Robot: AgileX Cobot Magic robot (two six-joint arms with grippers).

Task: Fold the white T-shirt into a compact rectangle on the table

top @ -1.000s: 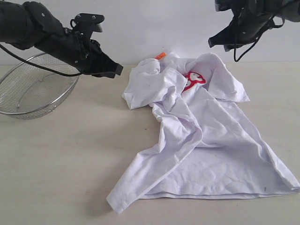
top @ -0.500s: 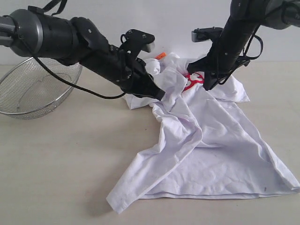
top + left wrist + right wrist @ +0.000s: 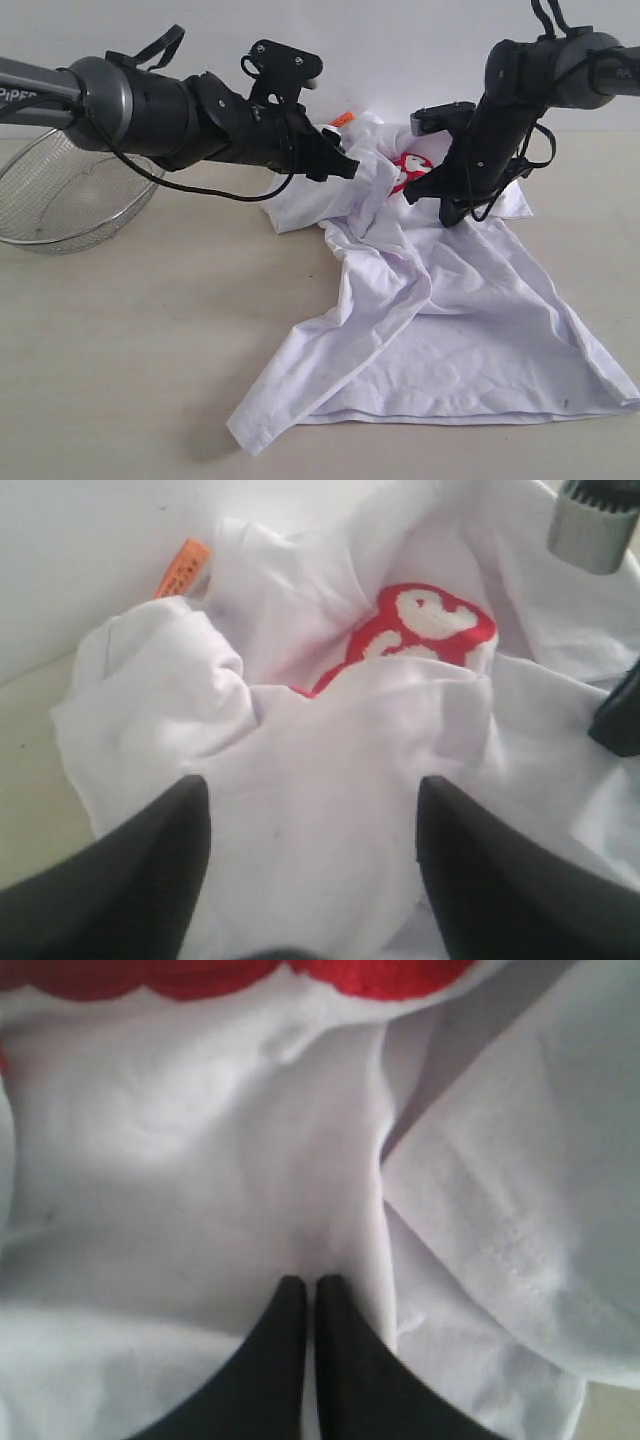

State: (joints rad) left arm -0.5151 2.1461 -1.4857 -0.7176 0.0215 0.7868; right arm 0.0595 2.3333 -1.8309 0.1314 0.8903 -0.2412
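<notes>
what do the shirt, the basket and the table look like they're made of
white T-shirt: soft matte cloth, likely cotton; it crumples and drapes in folds.
basket: shiny fine wire mesh with a metal rim; you can see through it.
table: smooth pale wood-look surface, possibly laminate; faint grain shows.

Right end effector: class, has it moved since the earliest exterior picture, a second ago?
Yes. The right end effector has dropped from above the white T-shirt down onto it, beside the red lettering, which stayed put.
</notes>
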